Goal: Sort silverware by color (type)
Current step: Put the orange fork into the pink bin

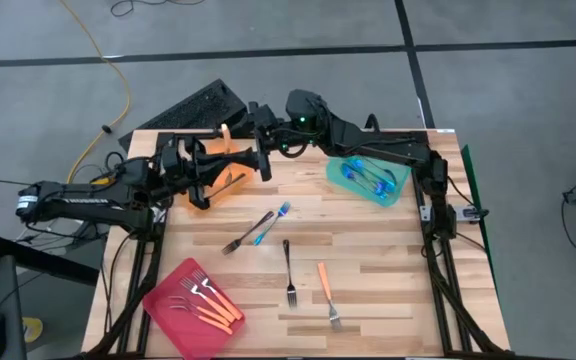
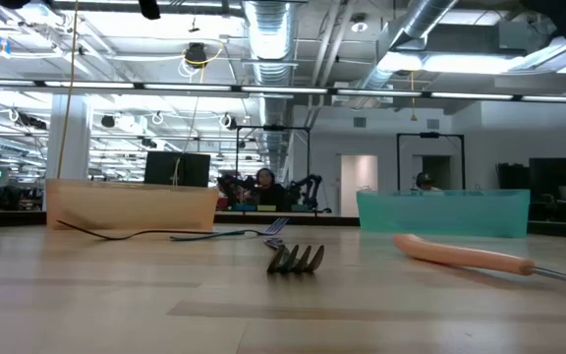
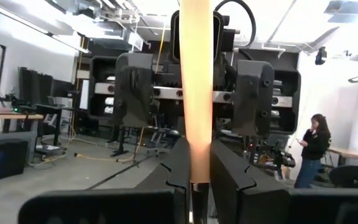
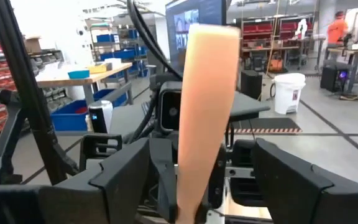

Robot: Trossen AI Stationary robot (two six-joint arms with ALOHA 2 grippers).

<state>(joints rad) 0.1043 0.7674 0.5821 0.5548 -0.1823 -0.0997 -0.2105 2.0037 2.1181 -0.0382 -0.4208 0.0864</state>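
Note:
An orange-handled fork point(image 3: 196, 74) stands upright above the table's far left, with my left gripper point(image 3: 197, 149) shut on it. My right gripper point(image 4: 204, 155) reaches across from the right and faces the left one. It is open, with one finger on each side of the orange handle point(image 4: 207, 93) and clear of it. In the high view both grippers meet above the orange tray point(image 1: 230, 185). On the table lie a dark fork point(image 1: 289, 272), an orange fork point(image 1: 325, 292), and a blue fork point(image 1: 271, 222) beside another dark one point(image 1: 243, 237). My left gripper pinches the fork between its two fingers point(image 3: 178, 168) at the lower end of the orange handle point(image 3: 196, 174), just above the metal neck. The handle rises upright out of the hold, lifted clear of the table and the trays.
A teal tray point(image 1: 392, 196) with blue forks stands at the far right. A pink tray point(image 1: 166, 310) with orange forks sits at the near left corner. A dark slab point(image 1: 203, 105) lies beyond the far edge. People stand in the room behind.

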